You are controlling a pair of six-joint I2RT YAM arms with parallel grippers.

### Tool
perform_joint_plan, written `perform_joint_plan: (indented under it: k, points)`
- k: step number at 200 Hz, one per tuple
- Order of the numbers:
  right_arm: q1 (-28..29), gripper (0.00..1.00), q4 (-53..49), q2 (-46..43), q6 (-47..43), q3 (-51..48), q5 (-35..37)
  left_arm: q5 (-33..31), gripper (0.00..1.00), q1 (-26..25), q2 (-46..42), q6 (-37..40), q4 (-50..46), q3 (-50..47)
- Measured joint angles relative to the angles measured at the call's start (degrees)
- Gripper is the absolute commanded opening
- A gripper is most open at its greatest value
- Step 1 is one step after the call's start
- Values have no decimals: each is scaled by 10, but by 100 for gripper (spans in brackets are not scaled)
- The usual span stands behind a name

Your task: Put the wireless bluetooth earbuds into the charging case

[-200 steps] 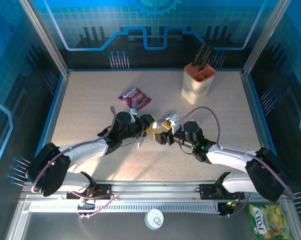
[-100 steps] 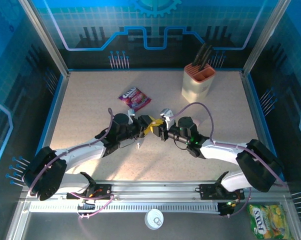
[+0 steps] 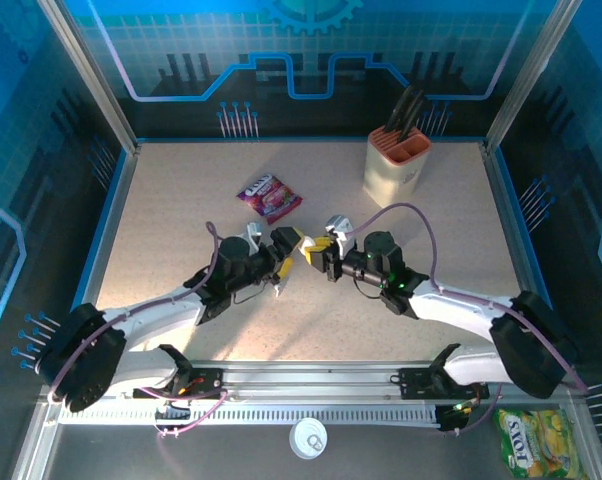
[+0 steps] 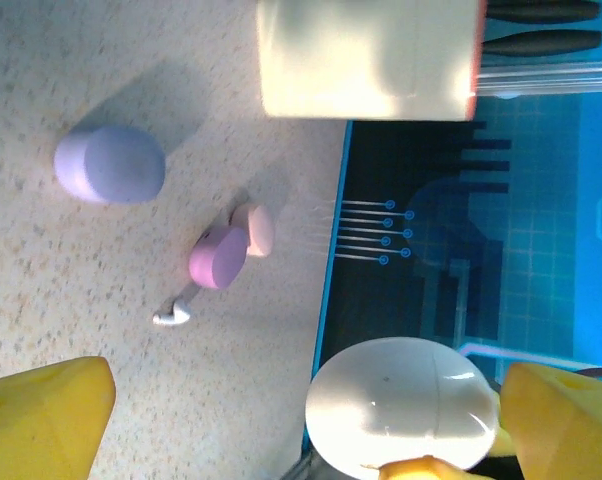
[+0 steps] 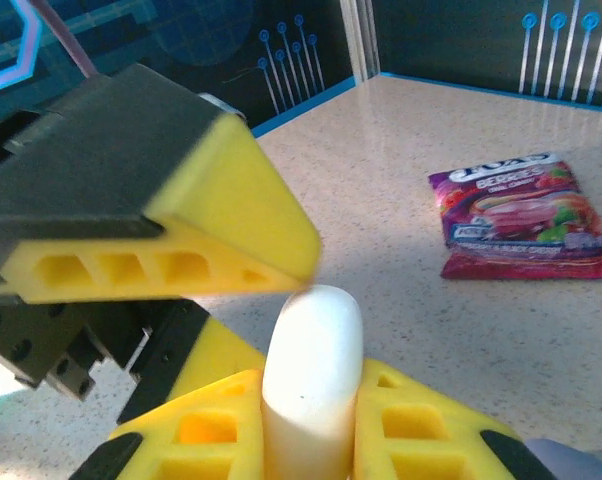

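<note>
A: Where is the tiny white plastic earbud (image 3: 277, 290)?
B: On the table (image 3: 181, 200), just nearer than the released left gripper (image 3: 289, 252); that arm is closest. The right gripper (image 3: 319, 250) grasps the white oval case (image 5: 311, 360).

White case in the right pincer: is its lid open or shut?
Shut. The white case clamped in the right pincer is one smooth pebble, with no lid raised and no gap showing.
</note>
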Motion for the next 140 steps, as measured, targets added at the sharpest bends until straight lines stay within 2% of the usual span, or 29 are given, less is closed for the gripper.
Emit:
perform_joint_plan:
  k: [32,59,95,121,140]
  points:
    - [-36,2,-64,-72,1,-3,-15,-11,99,27,-58,103,43,-27]
    - [-54,0,-141,-149,1,-2,-32,8,99,36,-104,259,59,-48]
    - [-58,0,-269,-229,-21,26,-89,91,99,36,-120,462,60,-49]
    - [-58,0,-360,-265,-43,67,-138,177,98,34,-133,569,61,-50]
    - [-58,0,-410,-271,-55,101,-175,233,92,23,-144,636,62,-50]
